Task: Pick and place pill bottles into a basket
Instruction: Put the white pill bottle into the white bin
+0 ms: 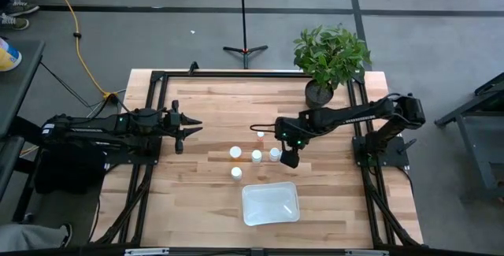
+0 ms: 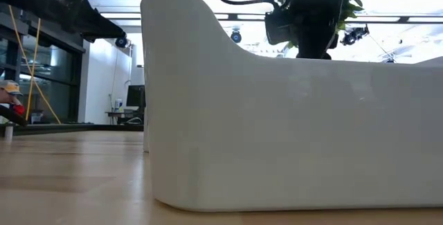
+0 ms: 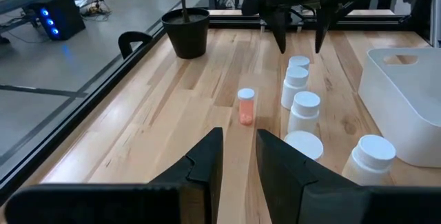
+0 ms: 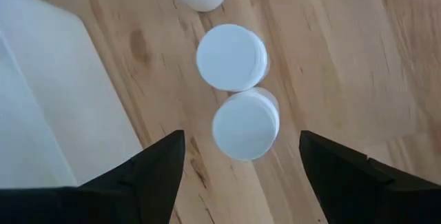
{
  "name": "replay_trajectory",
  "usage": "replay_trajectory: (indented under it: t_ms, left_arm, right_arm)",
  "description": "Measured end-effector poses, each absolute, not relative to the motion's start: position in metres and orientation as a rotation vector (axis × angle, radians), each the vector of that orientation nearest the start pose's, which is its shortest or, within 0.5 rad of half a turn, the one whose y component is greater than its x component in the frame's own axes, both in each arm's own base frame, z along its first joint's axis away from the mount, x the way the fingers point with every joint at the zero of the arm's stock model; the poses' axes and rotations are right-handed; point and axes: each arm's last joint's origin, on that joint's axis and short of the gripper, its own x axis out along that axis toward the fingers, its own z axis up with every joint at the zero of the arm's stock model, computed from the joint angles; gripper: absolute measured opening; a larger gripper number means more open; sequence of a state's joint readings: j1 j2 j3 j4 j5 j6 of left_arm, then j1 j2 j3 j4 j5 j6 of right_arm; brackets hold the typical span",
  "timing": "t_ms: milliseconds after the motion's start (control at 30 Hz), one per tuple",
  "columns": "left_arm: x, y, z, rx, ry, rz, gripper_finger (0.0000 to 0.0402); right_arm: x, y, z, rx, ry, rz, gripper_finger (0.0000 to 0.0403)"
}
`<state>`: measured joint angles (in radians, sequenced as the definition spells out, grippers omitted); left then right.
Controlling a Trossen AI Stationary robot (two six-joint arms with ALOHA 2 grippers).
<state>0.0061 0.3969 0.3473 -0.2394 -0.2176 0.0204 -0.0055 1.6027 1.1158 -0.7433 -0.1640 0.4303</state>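
Above the cluster of pill bottles [image 1: 256,155] at mid-table, the right gripper [image 4: 241,156] hangs with its fingers spread wide, one white-capped bottle [image 4: 245,125] directly between them and untouched. A second bottle [image 4: 231,56] stands touching it. The orange-tinged bottle [image 3: 246,106] stands apart, farther back. The basket [image 1: 270,203] sits near the front edge. The left gripper [image 3: 239,156] waits at the left, fingers slightly parted, holding nothing.

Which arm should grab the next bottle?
The right. Its claw hangs open straight over two bottles beside the basket, while the left claw waits off to the side, clear of the bottles.
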Motion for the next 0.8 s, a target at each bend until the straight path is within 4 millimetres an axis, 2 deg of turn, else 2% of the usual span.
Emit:
replay_trajectory:
  t_ms: [800]
  left_arm:
    - [0.1163, 0.007, 0.2261, 0.05, 0.288, 0.219, 0.0124]
  right_arm:
    - [0.3126, 0.0022, 0.2054, 0.521, 1.236, -0.18, 0.0277]
